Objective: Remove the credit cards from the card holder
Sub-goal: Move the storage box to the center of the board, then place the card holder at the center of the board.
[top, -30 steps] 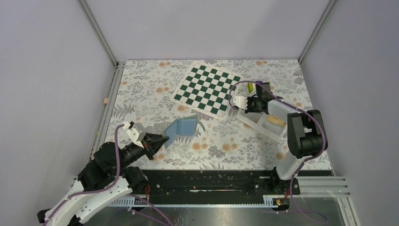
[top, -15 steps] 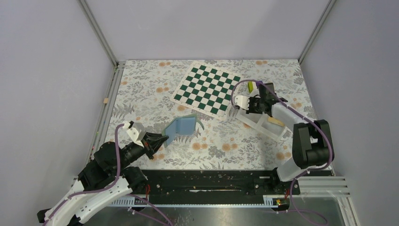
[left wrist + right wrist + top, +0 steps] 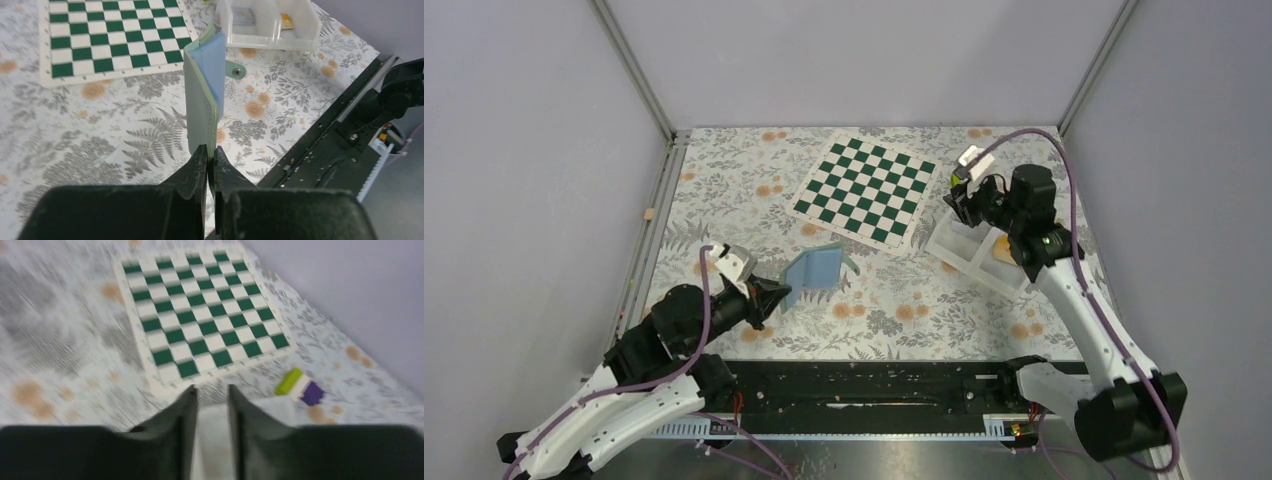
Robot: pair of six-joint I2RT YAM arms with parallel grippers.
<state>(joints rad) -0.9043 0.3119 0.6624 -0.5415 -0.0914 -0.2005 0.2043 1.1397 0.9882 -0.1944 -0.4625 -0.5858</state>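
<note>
From above, the left gripper [image 3: 771, 294] pinched the near edge of the holder [image 3: 816, 268], which was held open above the floral table [image 3: 724, 190] near the mat [image 3: 864, 188]. The right gripper [image 3: 961, 198] hovered over the far end of the tray [image 3: 969, 268], where a grey card lay.

In the left wrist view, the fingers [image 3: 197, 167] were clamped on the upright holder [image 3: 202, 115]. The grey card [image 3: 243, 17] and an orange card [image 3: 286, 21] lay in separate tray [image 3: 270, 42] compartments.

The right wrist view was blurred. The gripper [image 3: 212, 397] had its jaws slightly apart and empty, with a block [image 3: 300, 385] beyond on the right.
</note>
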